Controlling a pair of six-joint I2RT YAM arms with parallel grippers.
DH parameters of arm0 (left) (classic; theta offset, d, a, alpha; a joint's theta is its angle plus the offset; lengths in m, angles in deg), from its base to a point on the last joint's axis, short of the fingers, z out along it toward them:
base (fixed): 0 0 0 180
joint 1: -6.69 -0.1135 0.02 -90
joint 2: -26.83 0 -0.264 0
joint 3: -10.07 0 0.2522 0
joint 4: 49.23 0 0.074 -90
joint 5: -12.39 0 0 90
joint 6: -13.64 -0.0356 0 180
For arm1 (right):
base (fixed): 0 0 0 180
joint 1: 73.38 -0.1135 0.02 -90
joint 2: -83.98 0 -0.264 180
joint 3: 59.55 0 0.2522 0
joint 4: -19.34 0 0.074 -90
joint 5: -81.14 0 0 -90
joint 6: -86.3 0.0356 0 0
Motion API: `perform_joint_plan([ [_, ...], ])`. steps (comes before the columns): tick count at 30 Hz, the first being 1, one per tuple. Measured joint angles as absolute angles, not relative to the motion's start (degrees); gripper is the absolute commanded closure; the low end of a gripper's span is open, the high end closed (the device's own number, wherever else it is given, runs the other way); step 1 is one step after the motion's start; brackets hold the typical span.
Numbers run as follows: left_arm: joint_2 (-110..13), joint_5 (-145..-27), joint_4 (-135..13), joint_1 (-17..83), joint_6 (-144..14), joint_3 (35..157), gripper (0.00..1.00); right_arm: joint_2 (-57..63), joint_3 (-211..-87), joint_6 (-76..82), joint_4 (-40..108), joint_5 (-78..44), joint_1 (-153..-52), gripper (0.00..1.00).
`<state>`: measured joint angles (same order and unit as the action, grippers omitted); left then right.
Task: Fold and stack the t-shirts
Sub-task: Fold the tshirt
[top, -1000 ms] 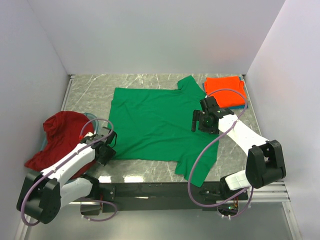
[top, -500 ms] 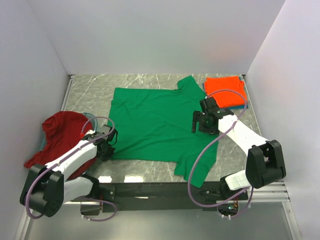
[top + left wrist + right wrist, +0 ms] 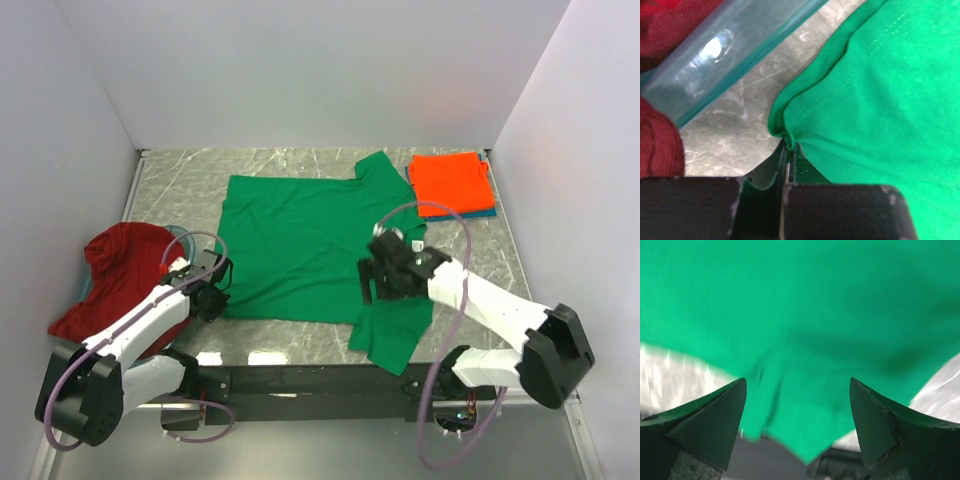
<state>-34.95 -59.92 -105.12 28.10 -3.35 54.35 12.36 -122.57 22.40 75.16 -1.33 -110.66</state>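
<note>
A bright green t-shirt (image 3: 300, 245) lies spread flat on the marble table. My left gripper (image 3: 212, 298) is shut on its near left hem corner (image 3: 786, 135), pinching a small fold of cloth. My right gripper (image 3: 378, 282) is open and hovers over the near right sleeve (image 3: 800, 405), touching nothing. An orange-red folded shirt (image 3: 452, 182) lies at the back right on a teal-blue one (image 3: 486, 212). A dark red shirt (image 3: 122, 280) lies crumpled at the left.
A clear bluish bin rim (image 3: 735, 55) runs beside the dark red shirt, close to my left gripper. White walls close in the table at the back and both sides. The black rail (image 3: 300, 380) runs along the near edge.
My right arm has swung from beside the orange-red stack toward the near edge, over the green shirt's near right sleeve. My left gripper has barely moved.
</note>
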Motion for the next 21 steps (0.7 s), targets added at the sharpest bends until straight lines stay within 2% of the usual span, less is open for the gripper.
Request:
perform_joint_plan([
  [8, -32.9, -60.6, -103.8, 28.1, -4.0, 53.9, 0.99, 21.0, -113.4, 32.5, 81.2, -6.6, -129.1, 0.16],
  [14, -32.9, -61.3, -103.1, 28.1, -4.6, 53.1, 0.99, 21.3, -109.7, 40.3, 82.7, -9.1, -140.3, 0.19],
  [21, -31.8, -61.3, -103.0, 28.1, -4.8, 52.7, 0.99, 15.4, -109.3, 44.7, 82.4, -7.5, -142.2, 0.29],
])
